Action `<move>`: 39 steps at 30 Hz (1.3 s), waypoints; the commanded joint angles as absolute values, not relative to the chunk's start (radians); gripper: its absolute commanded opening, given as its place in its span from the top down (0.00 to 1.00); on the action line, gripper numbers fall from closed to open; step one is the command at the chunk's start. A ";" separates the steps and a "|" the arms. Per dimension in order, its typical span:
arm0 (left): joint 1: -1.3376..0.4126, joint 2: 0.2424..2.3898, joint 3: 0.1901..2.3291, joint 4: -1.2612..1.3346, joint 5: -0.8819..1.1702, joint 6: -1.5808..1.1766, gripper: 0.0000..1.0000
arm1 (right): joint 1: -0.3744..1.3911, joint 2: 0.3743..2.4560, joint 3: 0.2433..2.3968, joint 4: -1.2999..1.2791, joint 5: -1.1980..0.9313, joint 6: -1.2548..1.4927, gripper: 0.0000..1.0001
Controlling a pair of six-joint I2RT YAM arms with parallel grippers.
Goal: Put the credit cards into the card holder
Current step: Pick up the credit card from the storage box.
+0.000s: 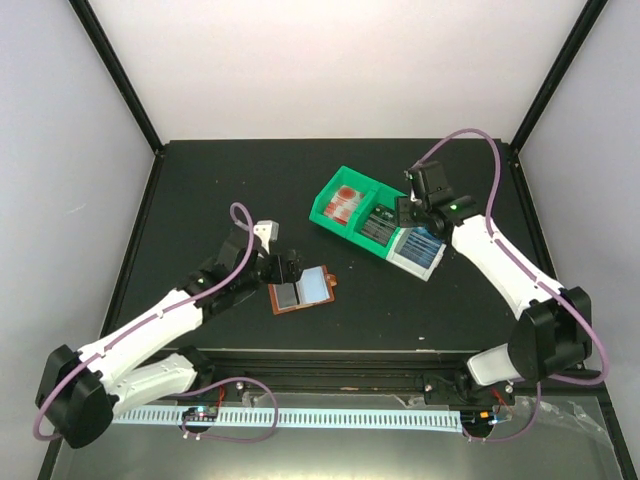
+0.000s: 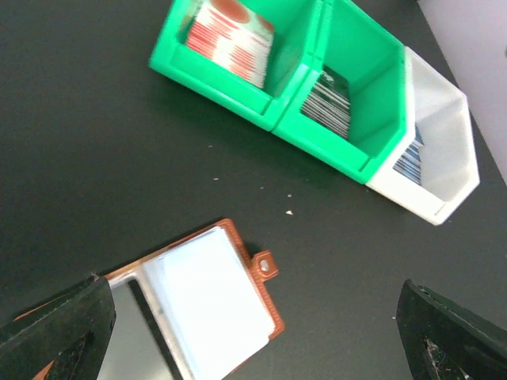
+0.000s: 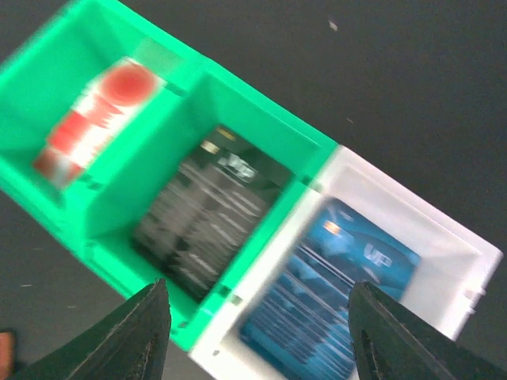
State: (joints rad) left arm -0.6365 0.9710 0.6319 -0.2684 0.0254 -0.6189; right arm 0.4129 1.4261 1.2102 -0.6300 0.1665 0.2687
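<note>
The brown leather card holder (image 1: 303,290) lies open on the black table, its clear sleeves up; the left wrist view shows it (image 2: 198,305) with its snap tab. Red cards (image 1: 345,203) and dark cards (image 1: 381,224) sit in a green bin, blue cards (image 1: 418,248) in a white bin. My left gripper (image 1: 287,268) is open and empty, just above the holder's left half. My right gripper (image 1: 413,212) is open and empty over the bins; in its wrist view the dark cards (image 3: 207,214) and blue cards (image 3: 333,293) lie between the fingers.
The green two-compartment bin (image 1: 330,213) and the white bin (image 1: 432,268) stand joined in a row at the middle right of the table. A small white part sits on the left arm's wrist. Black frame posts rise at the table's back corners.
</note>
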 commanded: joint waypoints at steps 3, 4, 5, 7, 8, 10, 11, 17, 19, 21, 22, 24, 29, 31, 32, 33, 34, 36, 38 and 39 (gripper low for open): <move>-0.629 1.085 0.696 -0.146 0.206 -0.561 0.01 | 0.328 1.517 1.167 -0.732 0.294 0.308 0.41; -0.629 1.102 0.702 -0.147 0.220 -0.562 0.01 | 0.325 1.531 1.162 -0.735 0.294 0.310 0.42; -0.629 1.119 0.706 -0.146 0.235 -0.560 0.01 | 0.324 1.542 1.158 -0.733 0.290 0.306 0.42; -0.628 1.144 0.713 -0.152 0.251 -0.558 0.01 | 0.324 1.581 1.163 -0.734 0.276 0.297 0.43; -0.628 1.155 0.716 -0.156 0.258 -0.556 0.01 | 0.324 1.603 1.172 -0.742 0.276 0.293 0.43; -0.627 1.172 0.719 -0.159 0.261 -0.554 0.01 | 0.324 1.648 1.195 -0.751 0.273 0.272 0.43; -0.626 1.177 0.720 -0.163 0.261 -0.555 0.01 | 0.324 1.673 1.212 -0.757 0.277 0.256 0.43; -0.627 1.192 0.720 -0.161 0.276 -0.554 0.01 | 0.312 1.764 1.207 -0.734 0.316 0.103 0.53; -0.626 1.203 0.722 -0.158 0.284 -0.552 0.01 | 0.300 1.773 1.214 -0.721 0.289 0.045 0.53; -0.624 1.217 0.729 -0.163 0.294 -0.547 0.01 | 0.290 1.792 1.232 -0.716 0.261 -0.021 0.53; -0.623 1.224 0.733 -0.166 0.300 -0.545 0.01 | 0.286 1.802 1.237 -0.709 0.242 -0.060 0.52; -0.623 1.234 0.736 -0.167 0.307 -0.542 0.01 | 0.273 1.827 1.246 -0.705 0.191 -0.160 0.52; -0.622 1.239 0.726 -0.157 0.315 -0.544 0.01 | 0.223 1.872 1.268 -0.722 0.124 -0.279 0.50; -0.622 1.243 0.726 -0.155 0.317 -0.546 0.01 | 0.208 1.888 1.284 -0.742 0.105 -0.317 0.50; -0.622 1.246 0.726 -0.153 0.319 -0.546 0.01 | 0.204 1.900 1.294 -0.750 0.111 -0.330 0.51; -0.622 1.248 0.724 -0.150 0.322 -0.546 0.01 | 0.199 1.910 1.308 -0.761 0.112 -0.343 0.51; -0.622 1.250 0.721 -0.147 0.323 -0.546 0.01 | 0.192 1.917 1.323 -0.774 0.103 -0.355 0.52; -0.622 1.252 0.717 -0.139 0.324 -0.549 0.01 | 0.179 1.932 1.357 -0.801 0.079 -0.367 0.54; -0.622 1.256 0.715 -0.137 0.327 -0.549 0.01 | 0.166 1.935 1.381 -0.815 0.060 -0.371 0.55; -0.623 1.257 0.713 -0.136 0.328 -0.552 0.01 | 0.160 1.935 1.386 -0.815 0.056 -0.371 0.55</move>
